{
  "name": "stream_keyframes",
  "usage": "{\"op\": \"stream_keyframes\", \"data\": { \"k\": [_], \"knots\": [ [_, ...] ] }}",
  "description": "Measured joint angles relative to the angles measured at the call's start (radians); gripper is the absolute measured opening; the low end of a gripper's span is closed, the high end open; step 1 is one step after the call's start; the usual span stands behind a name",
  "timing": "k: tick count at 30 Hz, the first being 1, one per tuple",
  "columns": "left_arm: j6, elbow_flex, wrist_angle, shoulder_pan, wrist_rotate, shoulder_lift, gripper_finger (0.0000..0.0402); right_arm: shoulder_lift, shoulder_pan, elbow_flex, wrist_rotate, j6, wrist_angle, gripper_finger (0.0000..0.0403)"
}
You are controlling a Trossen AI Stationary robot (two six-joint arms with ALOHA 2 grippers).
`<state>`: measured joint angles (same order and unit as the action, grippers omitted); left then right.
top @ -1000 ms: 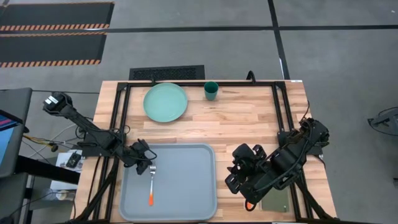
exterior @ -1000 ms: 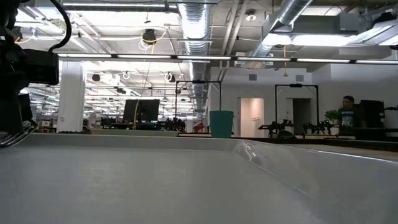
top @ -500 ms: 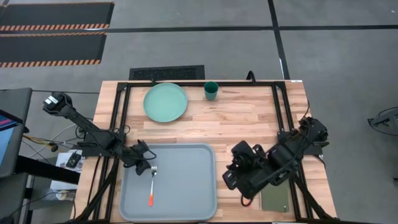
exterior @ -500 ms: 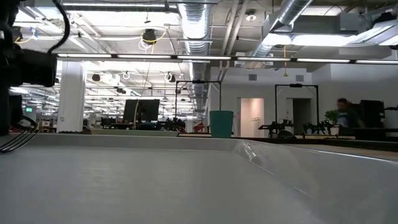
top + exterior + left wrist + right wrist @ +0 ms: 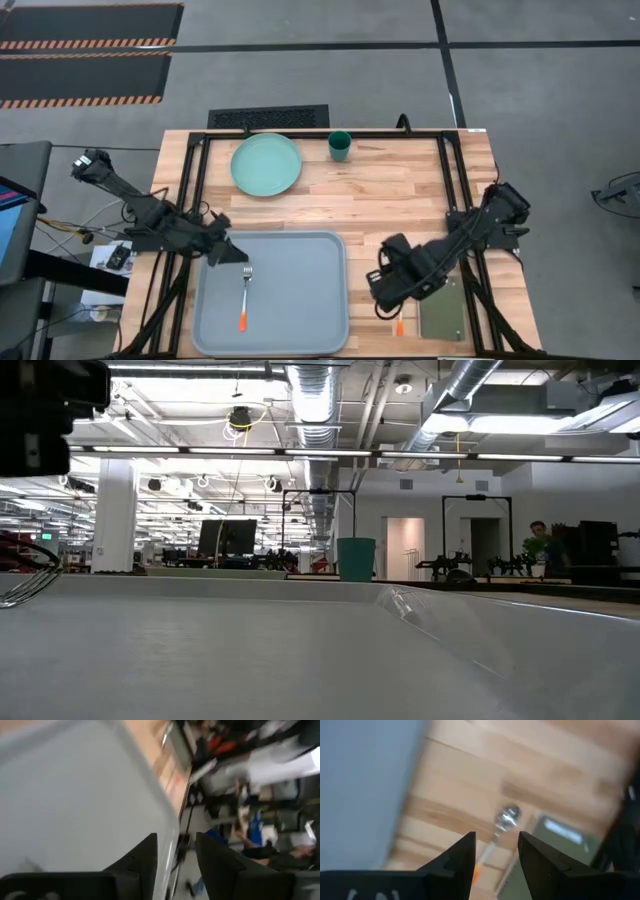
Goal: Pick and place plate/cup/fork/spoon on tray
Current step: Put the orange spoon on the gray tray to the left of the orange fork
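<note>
The fork (image 5: pixel 244 297) lies on the grey-blue tray (image 5: pixel 300 260), prongs toward the far edge. My left gripper (image 5: pixel 226 251) is open and empty over the tray's far left corner; its wrist view shows the tray's rim (image 5: pixel 167 815). The spoon (image 5: pixel 502 821) lies on the wood just right of the tray. From above only its orange handle tip (image 5: pixel 398 326) shows, the rest hidden under my arm. My right gripper (image 5: pixel 385 291) is open above the spoon and touches nothing. The mint-green plate (image 5: pixel 266 163) and the teal cup (image 5: pixel 340 145) stand at the far edge.
A small dark green pad (image 5: pixel 442 320) lies at the near right, beside the spoon. Black frame rails (image 5: pixel 452 190) run along the table's left and right sides. Bare wood (image 5: pixel 390 190) lies between the tray and the far objects. A person (image 5: pixel 540 540) shows far off in the room.
My left gripper has gone up, away from the fork, which stays on the tray. My right arm has stretched out lower over the spoon, and the spoon's orange handle tip now shows beside it.
</note>
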<state>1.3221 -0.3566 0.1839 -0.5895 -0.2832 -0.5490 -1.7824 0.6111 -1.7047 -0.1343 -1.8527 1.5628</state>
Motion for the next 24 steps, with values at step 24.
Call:
{"op": "stream_keyframes", "data": {
  "k": [24],
  "knots": [
    [0.025,-0.006,0.080,0.001,-0.176,0.103,0.0190,-0.058,0.138,0.525,0.142,-0.447,-0.684,0.0173]
  ]
}}
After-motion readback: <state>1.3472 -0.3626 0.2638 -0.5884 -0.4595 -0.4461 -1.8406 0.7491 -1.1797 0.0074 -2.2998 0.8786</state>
